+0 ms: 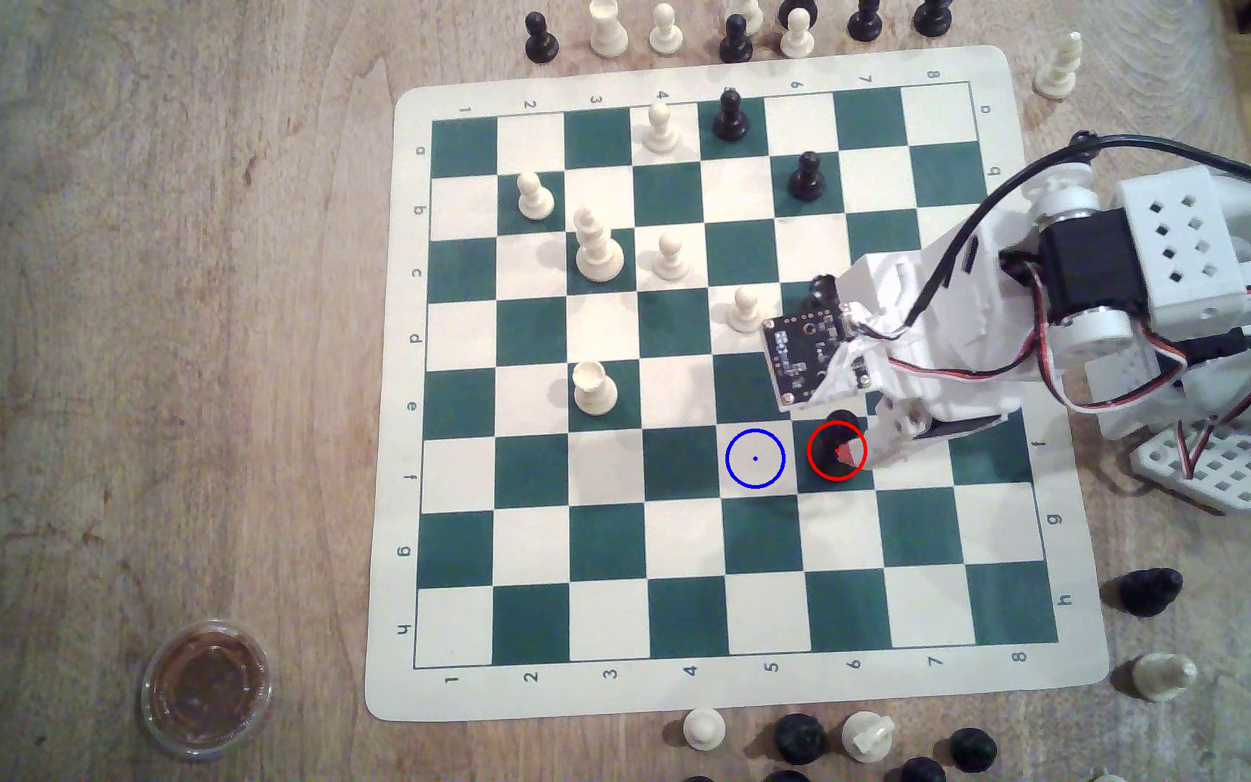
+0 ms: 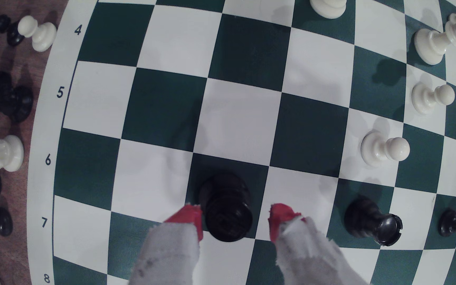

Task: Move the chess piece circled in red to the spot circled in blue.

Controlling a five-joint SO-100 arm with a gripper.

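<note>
Chess piece [image 2: 228, 208] is seen upright between the parted fingers [image 2: 191, 219] of the end effector [image 2: 235, 222]. Nothing is clamped yet. The spot [image 1: 755, 458] is found just beside it, toward the exterior view's left.

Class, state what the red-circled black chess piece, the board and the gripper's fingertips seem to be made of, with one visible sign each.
Chess piece: likely moulded plastic, glossy; highlights glint on its crown.
Board: seemingly a thin flexible vinyl mat, matte; rounded corners, lying flat.
Fingertips: apparently red tape or rubber over white wrapping with frayed edges; exact material unclear.

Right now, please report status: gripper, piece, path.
Gripper open, straddling the chess piece. Piece upright on its green square. The spot adjacent, bare.
</note>
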